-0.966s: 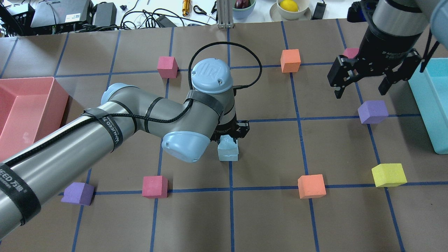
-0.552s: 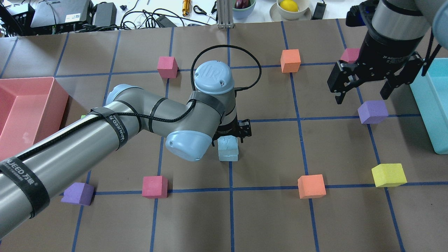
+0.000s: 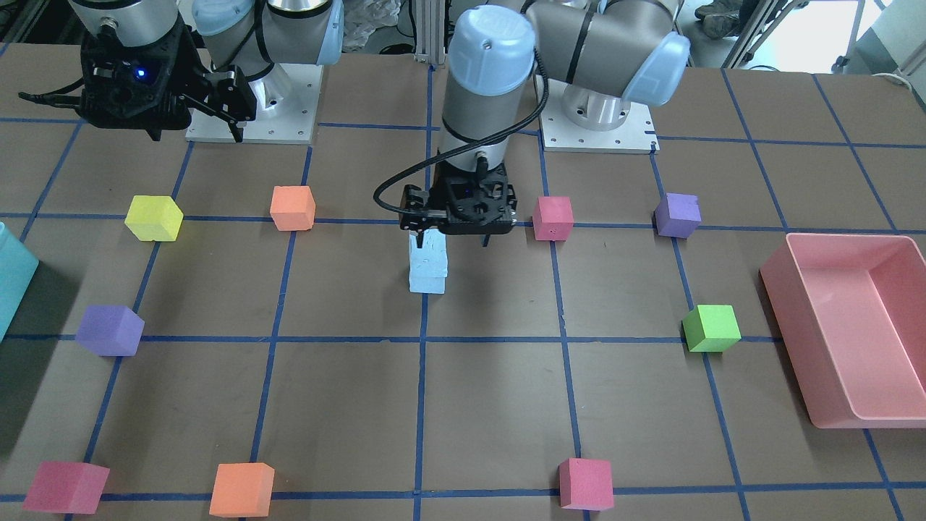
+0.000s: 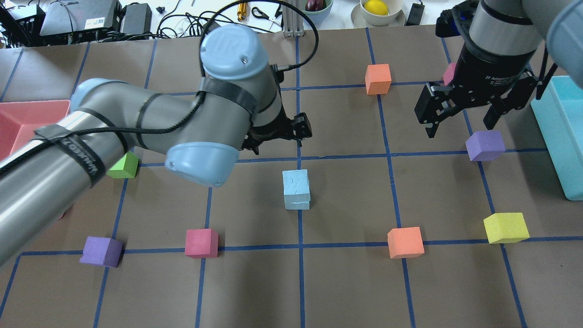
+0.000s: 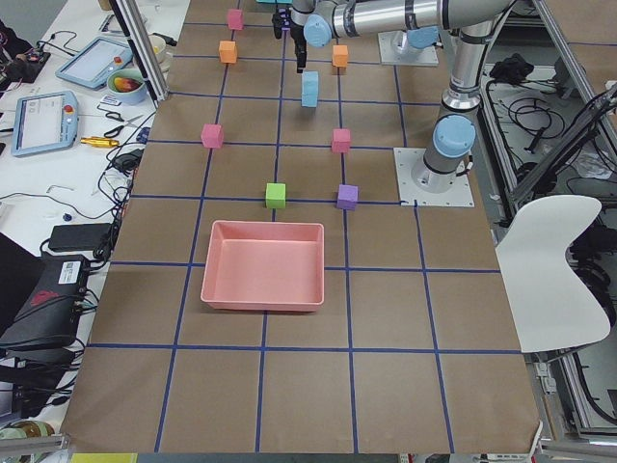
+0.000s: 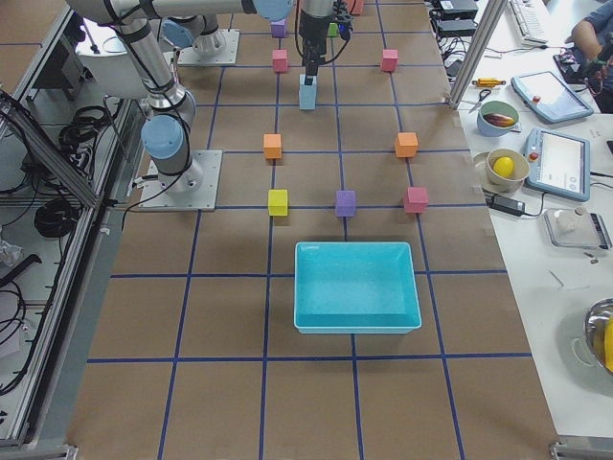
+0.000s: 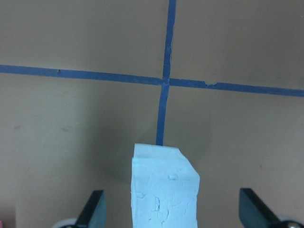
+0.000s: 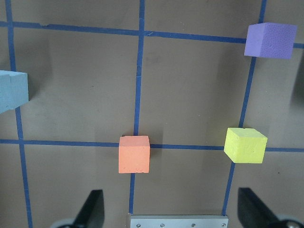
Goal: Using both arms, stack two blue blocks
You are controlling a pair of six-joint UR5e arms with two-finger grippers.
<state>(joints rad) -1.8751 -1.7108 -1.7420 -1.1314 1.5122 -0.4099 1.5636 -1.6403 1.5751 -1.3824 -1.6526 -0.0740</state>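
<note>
My left jaws are spread wide and hold nothing. In the left wrist view their two black fingertips stand at either side of the upper blue block, with bare brown gaps between each tip and the foam. That block sits squarely on the lower blue block, so the pair make a small upright tower on a blue tape line near the middle of the surface. From the front the left jaws hang just over the tower's top, and the left arm reaches in above them, its pale-blue caps over the grid. My right jaws are open and empty too, their fingertips far apart at the bottom of the right wrist view. They hover off the surface at the end of the right arm, well apart from the tower. Near them on the surface lies a purple cube, and a magenta cube peeks out from behind the wrist. Farther out I see a yellow cube, a far orange cube and a near orange cube. On the left arm's side are a green cube, a red-pink cube and a second purple cube. A pink bin lies at the left end and a teal bin at the right.
</note>
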